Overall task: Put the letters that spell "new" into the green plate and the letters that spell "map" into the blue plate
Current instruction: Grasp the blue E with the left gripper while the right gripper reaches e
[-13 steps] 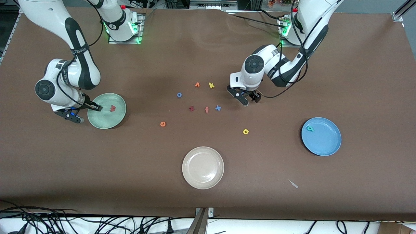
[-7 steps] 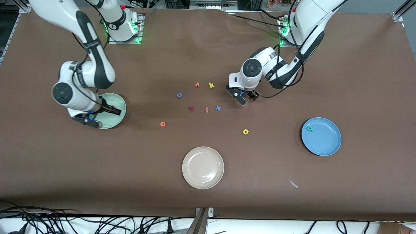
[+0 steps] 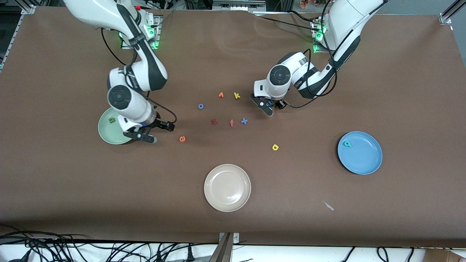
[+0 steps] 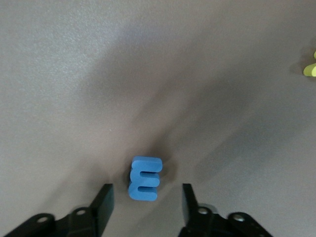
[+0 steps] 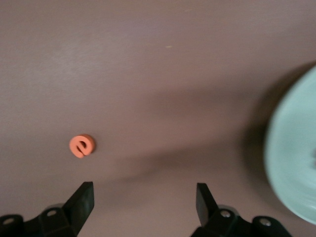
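**Front view.** The table [image 3: 233, 218] has a matt brown cover. There are three round, smooth plates:
- The green plate [image 3: 105, 133] sits at mid-height toward the right arm's end, partly hidden by that arm.
- The blue plate [image 3: 364, 158] sits toward the left arm's end.
- A beige plate [image 3: 227, 187] sits low in the middle of the frame.

Ten small, flat foam letters are plainly seen:
- The green n [image 3: 112, 120] lies in the green plate.
- The teal a [image 3: 347, 144] lies in the blue plate.
- The orange e [image 3: 182, 138] and the yellow p [image 3: 275, 147] lie on bare table.
- Grouped at frame centre are an orange v-shaped letter [image 3: 221, 95], a yellow k [image 3: 237, 95], a blue o [image 3: 200, 106], a dark red z [image 3: 214, 122], a reddish f [image 3: 231, 123] and a blue x [image 3: 244, 121].

The right hand [image 3: 160, 133] is between the green plate and the orange e. The left hand [image 3: 273, 107] is low, just beside the centre group.

**Left wrist view.** The left hand [image 4: 146, 202] is unclenched. One black finger stands on each side of the blue m [image 4: 144, 178], which is a thick, blocky foam piece. A gap shows on both sides, so the fingers do not touch it. One yellow letter [image 4: 310, 68] is cut by the frame edge.

**Right wrist view.** The right hand [image 5: 143, 200] is spread wide and grasps nothing. The orange e [image 5: 81, 145] lies on the table clear of the fingers. The pale rim of the green plate [image 5: 294, 163] is well apart from the e.
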`<state>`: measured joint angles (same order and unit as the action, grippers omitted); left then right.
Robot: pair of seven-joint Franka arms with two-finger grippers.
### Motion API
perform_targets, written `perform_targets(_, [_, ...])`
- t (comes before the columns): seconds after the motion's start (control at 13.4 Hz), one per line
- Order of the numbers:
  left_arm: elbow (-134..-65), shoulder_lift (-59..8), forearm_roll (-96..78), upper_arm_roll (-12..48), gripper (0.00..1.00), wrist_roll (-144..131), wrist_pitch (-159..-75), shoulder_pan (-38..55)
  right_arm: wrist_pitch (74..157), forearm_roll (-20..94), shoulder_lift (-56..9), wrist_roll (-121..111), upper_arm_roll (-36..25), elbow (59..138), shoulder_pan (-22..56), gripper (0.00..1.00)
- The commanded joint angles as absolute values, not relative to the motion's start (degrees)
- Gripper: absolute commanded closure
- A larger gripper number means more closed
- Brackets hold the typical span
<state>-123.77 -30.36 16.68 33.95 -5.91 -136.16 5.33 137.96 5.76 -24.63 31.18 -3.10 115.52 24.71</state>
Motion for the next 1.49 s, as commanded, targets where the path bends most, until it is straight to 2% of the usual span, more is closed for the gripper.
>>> perform_targets(0.0, [-121.82, -31.99, 14.85, 34.37, 0.43, -7.46, -136.05, 6.06, 141.58, 5.89, -28.38, 30.59, -3.08, 112.42, 26.36, 0.19])
perform_targets(0.15, [-120.15, -33.74, 15.12, 34.19, 0.46, -8.70, -136.05, 6.94, 142.03, 5.89, -31.10, 31.02, -3.25, 109.61, 29.26, 0.19])
perform_targets(0.37, [-119.97, -34.01, 15.29, 34.19, 0.55, -8.88, -136.05, 6.94, 142.47, 5.27, -31.90, 31.11, -3.25, 108.90, 29.62, 0.21])
perform_targets(0.52, [-120.06, -34.01, 15.64, 34.10, 0.56, -8.88, -136.05, 6.86, 143.52, 2.66, -32.52, 30.76, -3.25, 108.81, 29.79, 0.24])
perform_targets(0.6, [-120.06, -34.01, 15.64, 34.10, 0.60, -8.88, -136.05, 6.86, 143.70, 0.72, -32.78, 31.11, -3.25, 108.90, 29.88, 0.24])
perform_targets(0.97, [-119.97, -34.71, 15.73, 33.57, 0.64, -8.88, -136.67, 6.77, 147.04, -1.41, -34.19, 31.29, -3.25, 108.98, 30.15, 0.24])
perform_targets(1.12, [-119.97, -35.15, 15.82, 33.23, 0.73, -8.96, -136.93, 6.85, 148.09, -1.41, -34.71, 31.12, -3.25, 108.98, 30.32, 0.33])
perform_targets(1.19, [-120.06, -35.24, 15.82, 33.14, 0.76, -8.96, -137.28, 6.86, 148.36, -1.41, -34.89, 31.03, -3.25, 108.98, 30.32, 0.40])
perform_targets(1.27, [-119.97, -35.24, 15.82, 33.13, 0.84, -8.96, -137.29, 6.68, 148.36, -1.41, -34.89, 30.94, -3.25, 108.90, 30.41, 0.50])
perform_targets(1.41, [-119.80, -34.63, 15.73, 33.13, 0.96, -8.96, -136.59, 5.98, 148.36, -1.49, -35.07, 30.59, -3.25, 108.90, 30.41, 0.52])
